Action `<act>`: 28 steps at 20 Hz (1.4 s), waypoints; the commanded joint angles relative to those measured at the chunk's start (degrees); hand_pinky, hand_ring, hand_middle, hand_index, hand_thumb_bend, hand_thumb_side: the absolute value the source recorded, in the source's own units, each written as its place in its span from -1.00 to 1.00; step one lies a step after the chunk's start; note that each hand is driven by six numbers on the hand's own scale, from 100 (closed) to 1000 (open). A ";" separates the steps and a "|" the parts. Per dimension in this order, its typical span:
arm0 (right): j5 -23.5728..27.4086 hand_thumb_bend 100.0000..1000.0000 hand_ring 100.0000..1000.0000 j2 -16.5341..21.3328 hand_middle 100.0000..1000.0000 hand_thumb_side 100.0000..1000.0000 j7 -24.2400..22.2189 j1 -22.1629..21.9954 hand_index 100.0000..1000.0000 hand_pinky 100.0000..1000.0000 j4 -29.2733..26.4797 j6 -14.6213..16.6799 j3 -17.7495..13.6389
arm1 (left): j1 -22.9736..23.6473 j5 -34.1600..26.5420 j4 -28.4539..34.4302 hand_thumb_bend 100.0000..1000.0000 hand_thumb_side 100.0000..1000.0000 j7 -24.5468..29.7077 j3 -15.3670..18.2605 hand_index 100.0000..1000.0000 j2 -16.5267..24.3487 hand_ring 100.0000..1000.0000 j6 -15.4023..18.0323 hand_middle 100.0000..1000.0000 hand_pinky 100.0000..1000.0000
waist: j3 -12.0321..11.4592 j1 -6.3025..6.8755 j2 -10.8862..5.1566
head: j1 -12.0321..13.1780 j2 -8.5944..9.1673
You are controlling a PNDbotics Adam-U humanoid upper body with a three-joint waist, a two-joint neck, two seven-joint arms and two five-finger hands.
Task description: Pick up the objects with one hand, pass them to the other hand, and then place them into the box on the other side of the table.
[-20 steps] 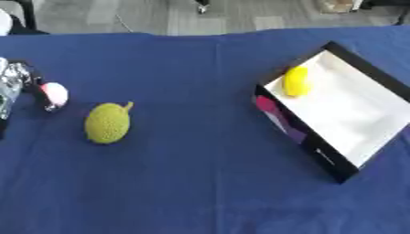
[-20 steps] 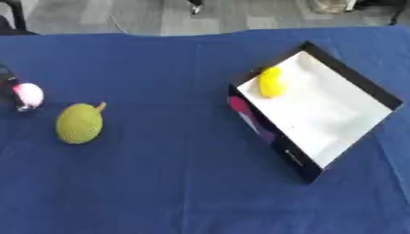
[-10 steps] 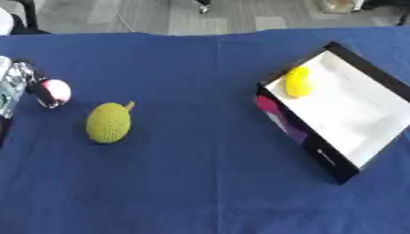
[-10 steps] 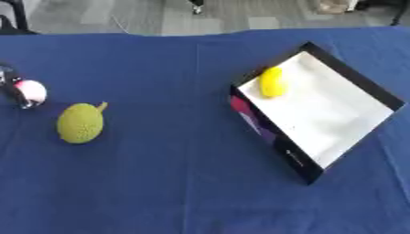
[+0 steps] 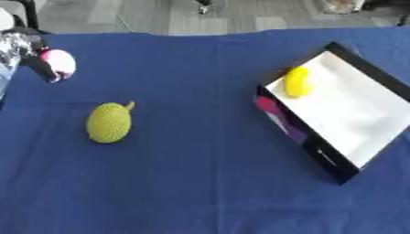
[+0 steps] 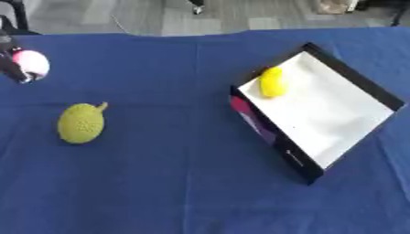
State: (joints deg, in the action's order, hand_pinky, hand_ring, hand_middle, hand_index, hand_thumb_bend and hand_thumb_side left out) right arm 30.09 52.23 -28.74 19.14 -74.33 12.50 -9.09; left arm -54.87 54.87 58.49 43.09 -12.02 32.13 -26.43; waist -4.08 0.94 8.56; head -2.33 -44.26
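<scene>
— What is held by the left hand (image 5: 18, 50)?
— A pink-and-white ball (image 5: 59, 64) is pinched at the far left edge, with dark fingers curled against its near side. It is held above the blue table (image 5: 200, 183), well left of everything else.

— And the right hand?
— It is shown in neither view.

— Where are the other things found?
— A green, bumpy fruit (image 5: 109, 122) with a short stem is laid on the table, left of centre, below the ball and apart from it. A box (image 6: 386, 98) with black walls and a white floor is set askew at the right. A yellow fruit (image 6: 272, 82) is seen inside it, in the far corner by the left wall.
</scene>
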 commanded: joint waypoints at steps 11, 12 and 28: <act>0.98 -1.00 1.00 2.85 1.00 -0.32 1.65 6.34 1.00 1.00 -4.27 1.68 1.71 | 4.34 -15.59 19.64 -1.00 -0.85 -11.85 -3.12 0.18 0.36 0.48 -9.26 0.26 0.54 | 0.22 -0.62 -2.36 | -1.79 0.14; 0.48 -1.00 1.00 2.64 1.00 -0.32 1.71 6.74 1.00 1.00 -4.38 2.18 2.19 | 4.76 -17.17 20.23 -1.00 -0.85 -13.05 -3.33 0.18 -0.06 0.48 -9.59 0.26 0.54 | 0.22 -0.61 -2.39 | -1.91 0.14; -7.93 -1.00 1.00 1.06 1.00 -0.59 2.95 10.65 1.00 1.00 -7.07 4.64 8.05 | 12.69 -29.37 28.55 -1.00 -0.34 -41.47 -3.75 0.18 -13.11 0.45 -6.30 0.20 0.52 | -0.23 -1.33 -2.55 | -4.27 0.14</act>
State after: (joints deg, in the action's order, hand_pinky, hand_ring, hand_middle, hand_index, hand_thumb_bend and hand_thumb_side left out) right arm 22.89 51.39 -26.04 28.84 -80.16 17.26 -0.87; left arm -41.40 26.30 85.62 3.77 -16.27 19.27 -33.25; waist -4.34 0.55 7.96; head -6.31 -44.26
